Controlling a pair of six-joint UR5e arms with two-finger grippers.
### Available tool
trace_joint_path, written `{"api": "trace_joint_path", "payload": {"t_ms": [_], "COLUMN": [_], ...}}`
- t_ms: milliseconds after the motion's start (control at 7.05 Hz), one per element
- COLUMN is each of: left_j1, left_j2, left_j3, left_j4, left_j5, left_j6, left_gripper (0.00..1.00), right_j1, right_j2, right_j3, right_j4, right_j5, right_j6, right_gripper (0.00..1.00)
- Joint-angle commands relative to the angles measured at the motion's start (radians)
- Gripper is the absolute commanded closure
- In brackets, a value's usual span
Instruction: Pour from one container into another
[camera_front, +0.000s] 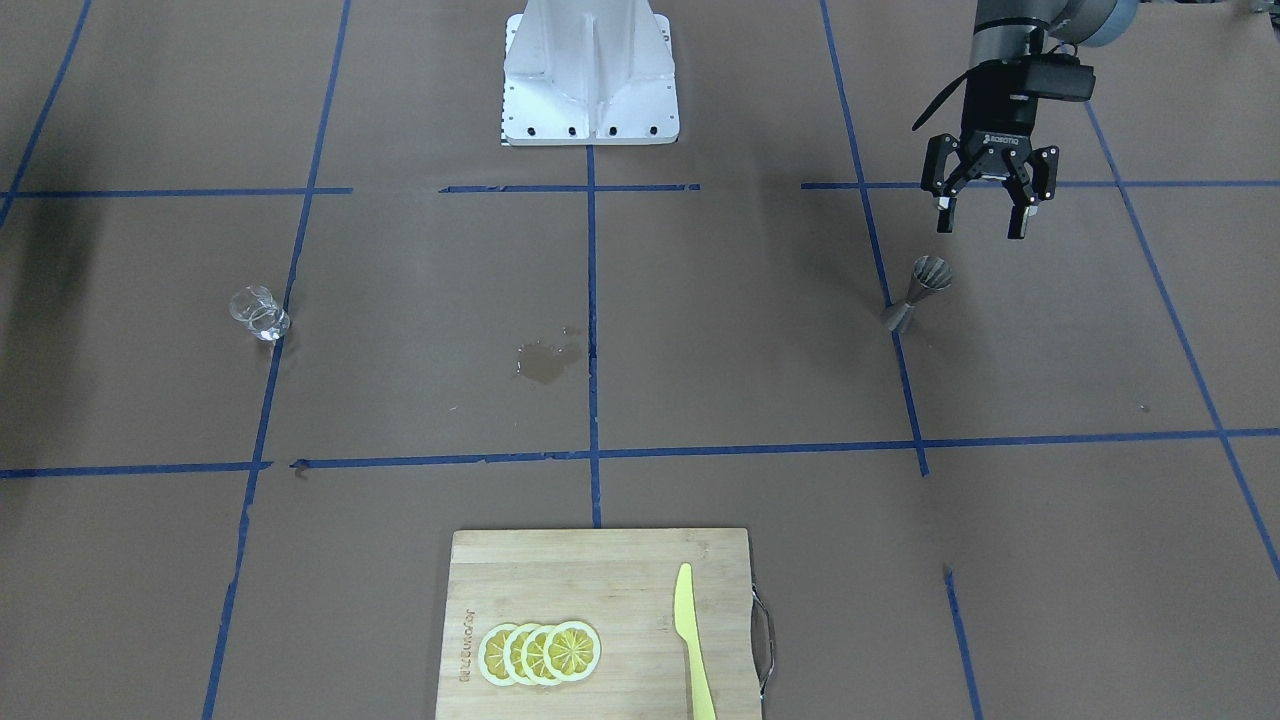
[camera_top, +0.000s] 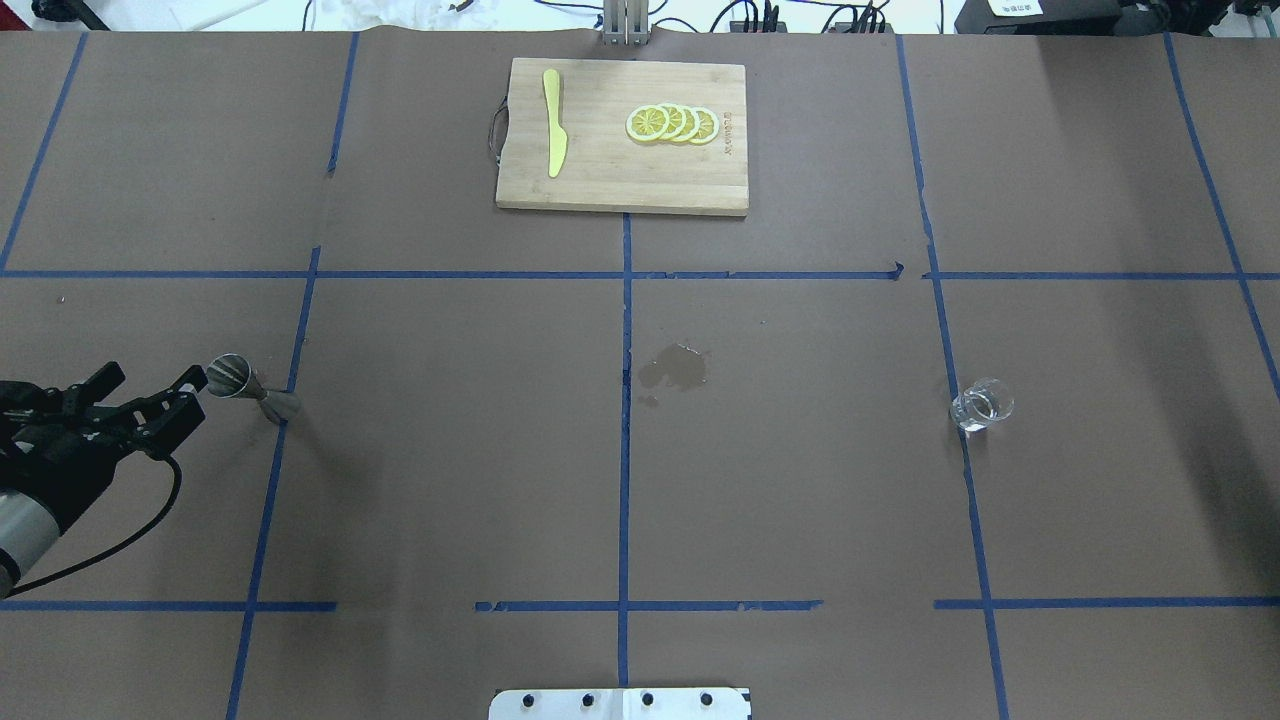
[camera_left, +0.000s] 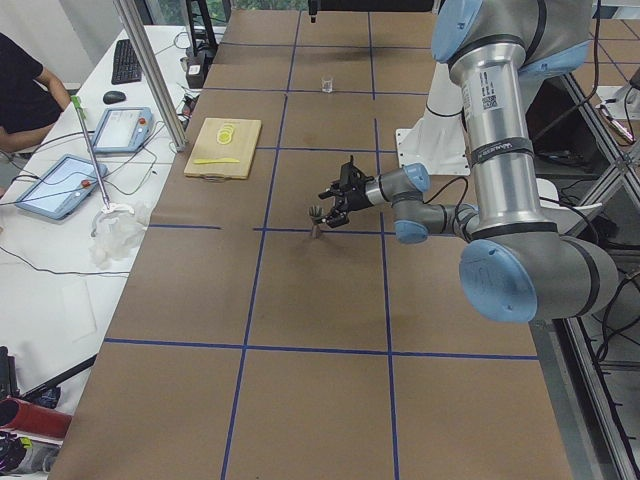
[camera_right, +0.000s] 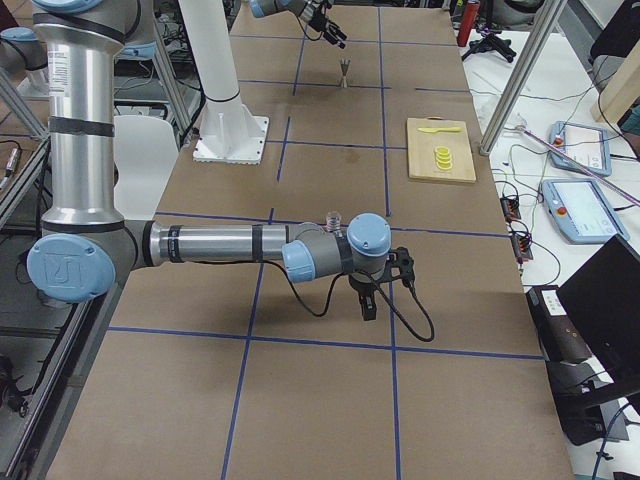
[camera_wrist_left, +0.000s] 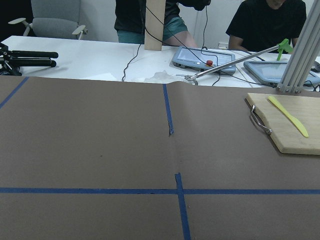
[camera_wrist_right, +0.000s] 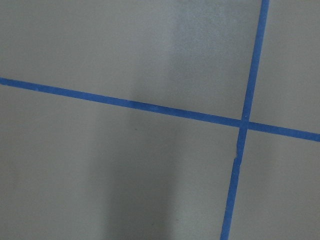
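- Jigger (camera_front: 914, 296) of grey steel stands upright on the brown worktop (camera_front: 750, 330). Its long axis is vertical: one cone opens upward, the other serves as foot, and a narrow waist joins them.
- It is on the robot's left side of the worktop, on a blue tape line (camera_front: 907, 390), well apart from the glass cup.
- Glass cup (camera_front: 258, 312) is small, clear and short, with a thick base. It stands mouth up on the robot's right side (whether it holds liquid, I cannot tell).
- Left gripper (camera_front: 985, 212) hangs in the air near the jigger and does not touch it; its fingers are spread apart and grip nothing.
- Right gripper (camera_right: 368, 300) shows only in the two side views, over the worktop; whether its fingers are open or closed, I cannot tell.
- Wet spot (camera_front: 547, 360) lies between the two vessels, near the middle.
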Motion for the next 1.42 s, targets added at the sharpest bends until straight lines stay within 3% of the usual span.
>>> {"api": "trace_joint_path", "payload": {"t_ms": [0,567,851,1276], "left_j1": [0.075,0.128,0.143,0.143], "left_j2": [-0.061,-0.089,-0.104,-0.207], "left_j3": [0.097,0.139,0.189,0.312], "left_j4": [-0.001,-0.002,-0.002,-0.005], "left_j5": [0.086,0.138,0.184,0.236], "left_j6": [-0.009,-0.026,-0.067,-0.084], "left_gripper": [0.08,0.01,0.01,0.01], "right_j1": [0.000,0.000,0.000,0.000], "right_j2": [0.002,0.005,0.005,0.005], "right_j3": [-0.001,-0.006,-0.004,-0.003], "right_j4": [0.000,0.000,0.000,0.000], "right_j5": [0.000,-0.001,0.000,0.000], "right_j6": [0.000,0.000,0.000,0.000], "right_gripper": [0.00,0.00,0.00,0.00]}}
